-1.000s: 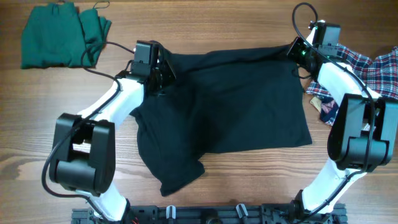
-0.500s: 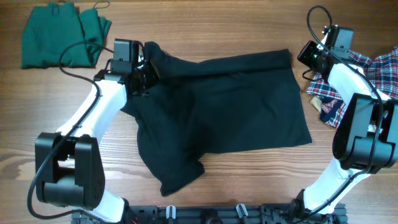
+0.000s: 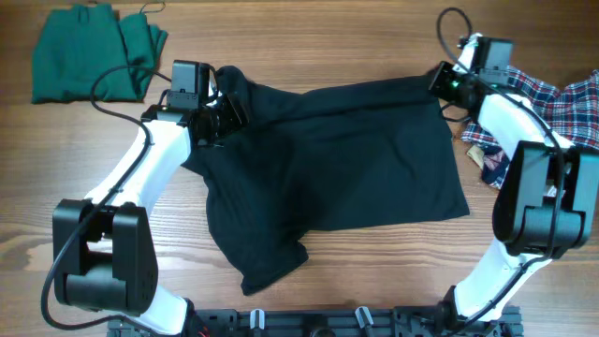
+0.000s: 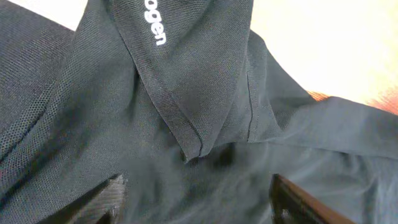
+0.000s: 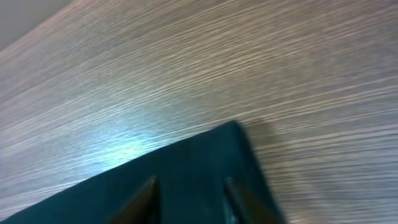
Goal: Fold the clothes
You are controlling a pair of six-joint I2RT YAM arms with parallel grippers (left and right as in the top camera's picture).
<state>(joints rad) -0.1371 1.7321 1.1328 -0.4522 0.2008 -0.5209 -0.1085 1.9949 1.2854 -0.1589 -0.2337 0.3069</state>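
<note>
A black polo shirt (image 3: 337, 178) lies spread across the middle of the table, its lower left part bunched and folded. My left gripper (image 3: 222, 114) hovers over the shirt's top left corner. In the left wrist view that gripper (image 4: 199, 194) stands open, fingers wide apart above a folded sleeve, which carries white lettering. My right gripper (image 3: 442, 84) is at the shirt's top right corner. In the right wrist view its fingers (image 5: 149, 194) stand apart over the dark cloth corner (image 5: 217, 155), and nothing is pinched between them.
A green garment (image 3: 89, 51) lies folded at the back left. A plaid shirt (image 3: 557, 108) is heaped at the right edge, beside the right arm. The arms' mounting rail (image 3: 309, 324) runs along the front edge.
The left gripper dragged the shirt's corner leftward, then opened and let it go. The right gripper swung out to the right, came back to the shirt's corner, and its jaws have parted.
</note>
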